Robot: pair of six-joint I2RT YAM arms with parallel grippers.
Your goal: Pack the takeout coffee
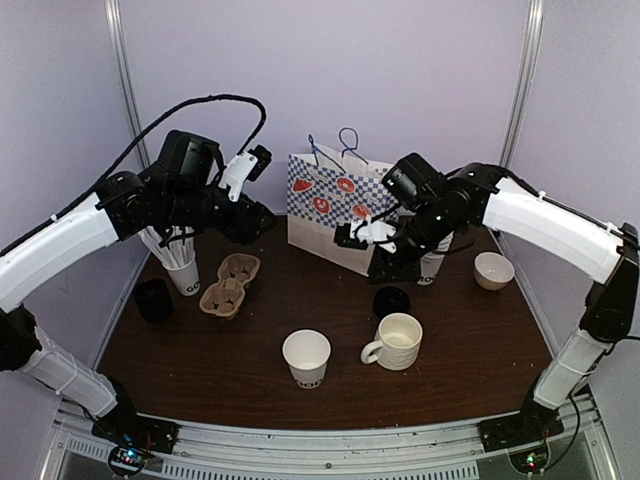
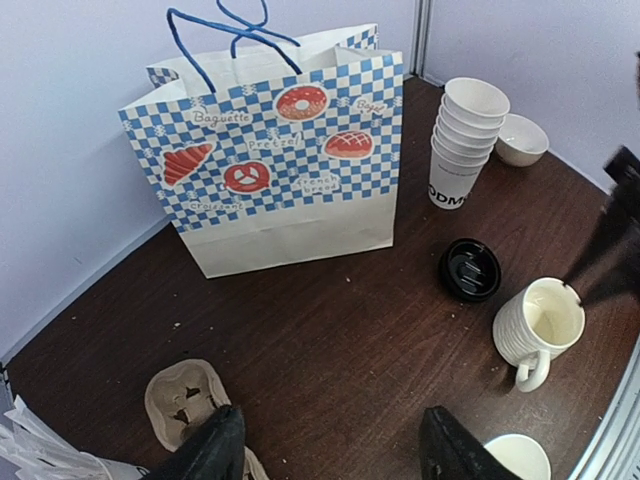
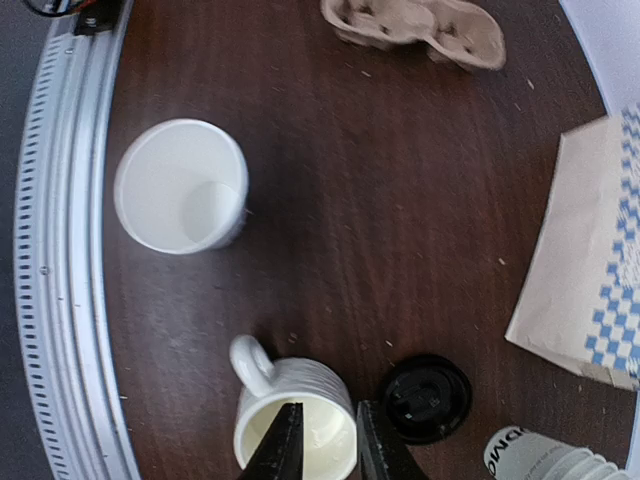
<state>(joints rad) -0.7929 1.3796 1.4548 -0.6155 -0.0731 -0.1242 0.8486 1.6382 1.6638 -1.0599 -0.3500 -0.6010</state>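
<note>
Open-topped white paper cup point(image 1: 306, 352) stands upright near the front edge of the bench point(image 2: 330, 330), left of a ribbed white mug point(image 2: 538, 320). It has black print near the base, too small to read. Black lid point(image 2: 469, 268) lies flat on the bench just behind the mug.

Blue-and-white checked paper bag point(image 2: 290, 215) stands upright at the back. Legible print: "Baguette", "Pretzel", "Croissant", "French bread".

Stack of paper cups point(image 2: 462, 140) is to the right of the bag. The bottom cup shows "DDM"; the rest curves out of sight. The paper cup holding white sticks point(image 1: 183, 272) at far left shows "GO".

The left jaws are wide with nothing between them, above the pulp cup carrier point(image 1: 230, 285). The right jaws show a narrow gap with nothing held, over the mug's rim in the wrist view.
</note>
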